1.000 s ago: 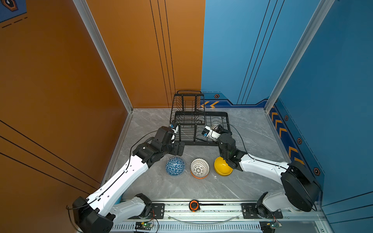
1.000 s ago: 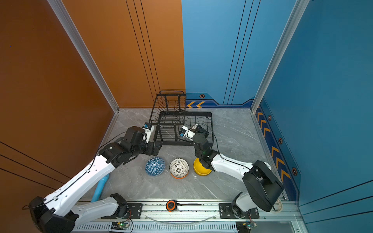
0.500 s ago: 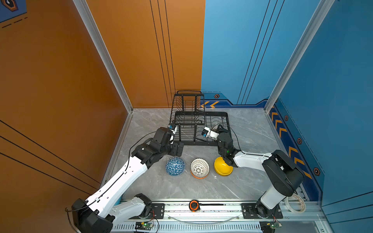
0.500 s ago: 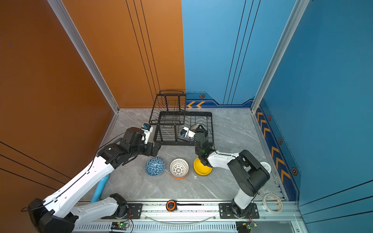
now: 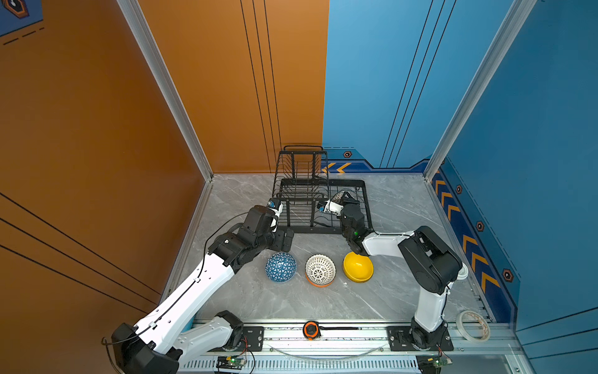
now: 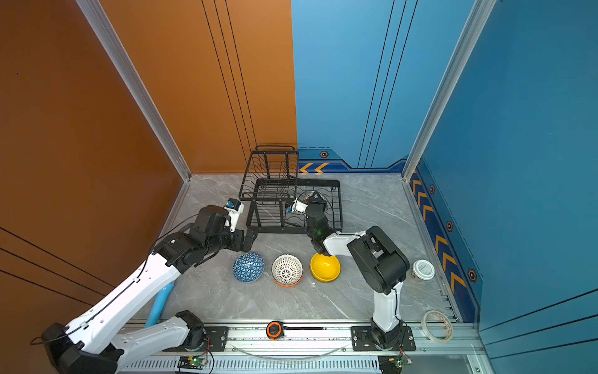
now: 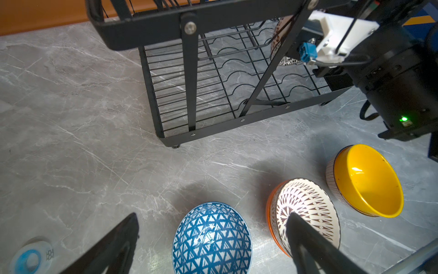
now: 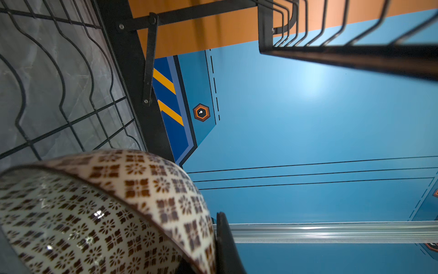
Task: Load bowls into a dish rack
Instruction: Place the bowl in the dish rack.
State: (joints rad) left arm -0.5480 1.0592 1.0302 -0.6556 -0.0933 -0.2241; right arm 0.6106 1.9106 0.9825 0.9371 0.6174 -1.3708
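The black wire dish rack (image 5: 317, 230) (image 6: 278, 230) stands at the back of the table. My right gripper (image 5: 347, 201) is shut on the rim of a white bowl with a dark floral pattern (image 5: 338, 197) (image 8: 94, 213), held tilted over the rack's lower tray (image 8: 54, 99); one finger (image 8: 225, 239) presses its outer wall. In front of the rack sit a blue triangle bowl (image 5: 281, 267) (image 7: 212, 239), a white patterned bowl nested in an orange one (image 5: 320, 269) (image 7: 305, 208), and a yellow bowl (image 5: 357, 267) (image 7: 369, 180) nested in a pale striped one. My left gripper (image 5: 286, 241) (image 7: 212, 214) hangs open just behind the blue bowl, holding nothing.
A tape measure (image 5: 311, 329) lies on the front rail and a tape roll (image 5: 472, 325) at the front right. A white lidded jar (image 6: 423, 269) stands by the right wall. A blue tube (image 6: 158, 301) lies under my left arm. Walls close in on three sides.
My right arm's elbow has swung up and in towards the table, while its gripper stays over the rack with the bowl. The left gripper has barely moved.
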